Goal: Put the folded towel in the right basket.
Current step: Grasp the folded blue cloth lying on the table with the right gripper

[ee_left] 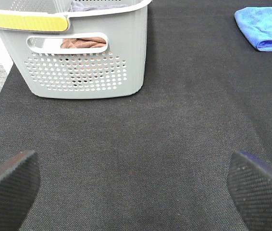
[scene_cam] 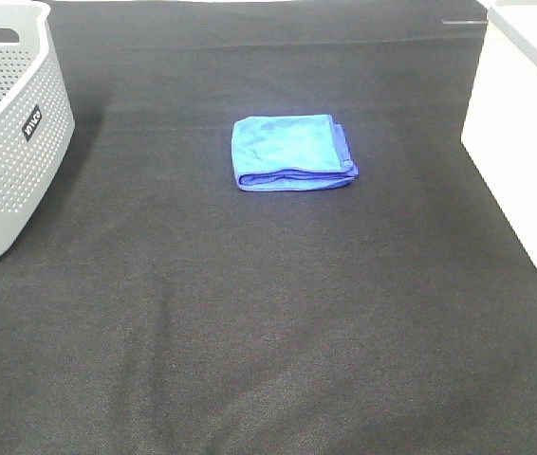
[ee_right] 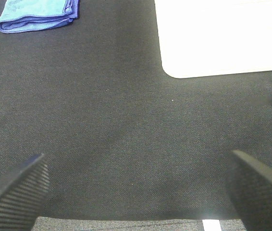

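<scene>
A folded blue towel (scene_cam: 290,152) lies flat on the black mat, a little behind the middle. It also shows in the left wrist view (ee_left: 265,27) and the right wrist view (ee_right: 37,14). The white right basket (scene_cam: 529,123) stands at the right edge; its wall shows in the right wrist view (ee_right: 222,36). Neither arm appears in the exterior high view. My left gripper (ee_left: 133,185) is open and empty over bare mat, near the grey basket. My right gripper (ee_right: 138,190) is open and empty over bare mat, in front of the white basket.
A grey perforated basket (scene_cam: 8,123) stands at the left edge; in the left wrist view (ee_left: 85,48) it holds a brownish cloth (ee_left: 83,43). The black mat (scene_cam: 268,332) covers the table. Its near edge shows in the right wrist view.
</scene>
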### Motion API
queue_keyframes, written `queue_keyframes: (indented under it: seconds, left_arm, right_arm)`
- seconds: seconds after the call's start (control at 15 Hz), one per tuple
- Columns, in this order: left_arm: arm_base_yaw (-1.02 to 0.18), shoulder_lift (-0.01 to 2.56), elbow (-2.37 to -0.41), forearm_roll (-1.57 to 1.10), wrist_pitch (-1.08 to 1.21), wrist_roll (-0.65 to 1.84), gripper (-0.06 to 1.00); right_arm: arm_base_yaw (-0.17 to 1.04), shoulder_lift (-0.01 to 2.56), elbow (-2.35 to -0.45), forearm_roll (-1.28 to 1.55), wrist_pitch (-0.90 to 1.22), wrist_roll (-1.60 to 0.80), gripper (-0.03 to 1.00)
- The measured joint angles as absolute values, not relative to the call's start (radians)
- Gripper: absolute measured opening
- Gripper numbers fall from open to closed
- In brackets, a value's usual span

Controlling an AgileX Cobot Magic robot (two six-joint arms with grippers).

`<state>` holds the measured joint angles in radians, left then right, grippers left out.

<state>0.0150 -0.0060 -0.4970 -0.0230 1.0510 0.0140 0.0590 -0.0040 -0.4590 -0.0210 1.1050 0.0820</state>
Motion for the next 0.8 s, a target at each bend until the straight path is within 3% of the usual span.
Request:
queue_keyframes:
  seconds: [0.8]
  left_arm:
    - [0.015,-0.006,-0.497,-0.023,1.051,0.014,0.99]
  right_arm:
    - [0.059,-0.004,-0.459,-0.021,1.105,0.082,0.97]
